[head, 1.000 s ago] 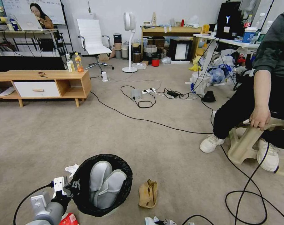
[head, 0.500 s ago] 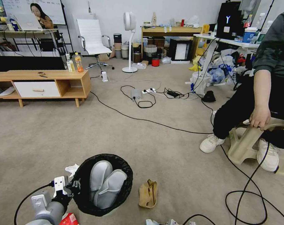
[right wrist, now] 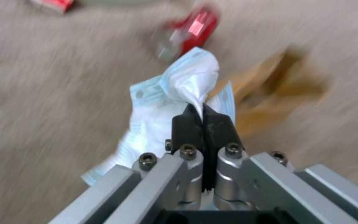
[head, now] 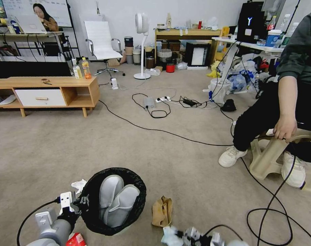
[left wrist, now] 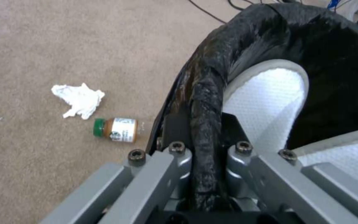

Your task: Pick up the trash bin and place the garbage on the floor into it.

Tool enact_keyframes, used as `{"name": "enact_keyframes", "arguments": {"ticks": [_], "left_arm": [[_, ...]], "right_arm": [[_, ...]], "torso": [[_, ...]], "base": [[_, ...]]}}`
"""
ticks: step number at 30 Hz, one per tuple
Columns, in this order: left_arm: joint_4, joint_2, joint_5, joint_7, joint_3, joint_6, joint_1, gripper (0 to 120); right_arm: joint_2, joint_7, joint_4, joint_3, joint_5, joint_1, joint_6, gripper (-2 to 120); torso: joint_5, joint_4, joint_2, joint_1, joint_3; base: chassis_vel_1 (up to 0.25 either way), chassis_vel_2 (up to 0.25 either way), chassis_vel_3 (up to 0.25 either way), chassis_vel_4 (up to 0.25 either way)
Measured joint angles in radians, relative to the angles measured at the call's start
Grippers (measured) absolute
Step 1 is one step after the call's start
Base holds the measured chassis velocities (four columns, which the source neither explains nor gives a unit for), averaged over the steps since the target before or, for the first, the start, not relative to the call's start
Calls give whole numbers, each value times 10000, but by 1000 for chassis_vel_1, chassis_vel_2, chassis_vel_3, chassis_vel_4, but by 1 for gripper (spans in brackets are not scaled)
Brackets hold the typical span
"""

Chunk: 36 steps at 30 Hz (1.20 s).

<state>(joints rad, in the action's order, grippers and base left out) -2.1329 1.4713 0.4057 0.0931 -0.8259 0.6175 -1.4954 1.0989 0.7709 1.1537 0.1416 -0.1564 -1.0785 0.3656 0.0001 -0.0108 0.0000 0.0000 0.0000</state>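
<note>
The trash bin [head: 139,191], lined with a black bag [left wrist: 270,34] and holding two pale slippers, hangs just above the floor [head: 182,164] at the lower left. My left gripper [head: 77,205] is shut on its rim [left wrist: 206,124]. At the bottom edge of the head view my right gripper [head: 196,236] is shut on a white-blue crumpled mask [right wrist: 175,90], lifted off the carpet. Garbage lies around: a brown paper bag [head: 162,212], a white tissue [left wrist: 79,99], a small green-capped bottle [left wrist: 117,129], a red can [right wrist: 195,28] and a red wrapper [head: 75,240].
Black cables [head: 162,131] cross the carpet, with a loop [head: 270,225] at the lower right. A person sits on a pale stool [head: 275,153] at the right. A low wooden cabinet [head: 59,92] stands at the left, a standing fan [head: 142,44] farther back.
My right gripper has come up into the head view's bottom edge with the mask in it. The bin and my left gripper have barely shifted.
</note>
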Motion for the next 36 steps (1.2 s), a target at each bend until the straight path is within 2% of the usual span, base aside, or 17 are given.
{"name": "enact_keyframes", "arguments": {"ticks": [7, 10, 13, 18, 21, 24, 26, 36], "left_arm": [[-194, -93, 135, -29, -108, 52, -66, 4], [-216, -96, 136, -29, -108, 53, -78, 4], [-286, -68, 90, -32, -12, 61, -110, 4], [-315, -77, 51, -36, 59, 100, -99, 4], [-258, -126, -35, -47, 130, 122, -138, 4], [-220, -140, -83, -50, 169, 125, -150, 4], [-221, -169, -109, -57, 198, 148, -138, 4], [-209, -179, -94, -68, 133, 185, -92, 4]], "right_arm": [[-653, -196, 2288, 885, -716, -276, -376, 0], [-761, -269, 2640, 965, -883, -291, -453, 0], [-1203, -615, 4367, 1075, -1708, -276, -890, 0], [-1410, -861, 5454, 891, -2183, -129, -1094, 0], [-1513, -1552, 6648, 175, -3103, 448, -1459, 0], [-1529, -1718, 6966, -168, -3383, 828, -1651, 0], [-1584, -1931, 7363, -862, -3830, 1723, -1956, 0], [-1375, -2236, 7684, -2484, -4583, 4376, -2216, 0]], "torso": [[0, 0, 0, 0, 0], [-2, -2, 0, 0, 0], [-2, -1, 0, 0, 0], [0, -2, 0, 0, -1], [0, -1, -1, 0, -1], [-4, 0, 0, 0, -1], [-3, -1, 0, 0, 0], [-3, 1, 0, 0, 0]], "base": [[0, 0, 0, 0], [0, 0, 0, 0], [0, 0, 0, 0], [0, 0, 0, 0], [0, 0, 0, 0], [0, 0, 0, 0], [0, 0, 0, 0], [0, 0, 0, 0]]}}
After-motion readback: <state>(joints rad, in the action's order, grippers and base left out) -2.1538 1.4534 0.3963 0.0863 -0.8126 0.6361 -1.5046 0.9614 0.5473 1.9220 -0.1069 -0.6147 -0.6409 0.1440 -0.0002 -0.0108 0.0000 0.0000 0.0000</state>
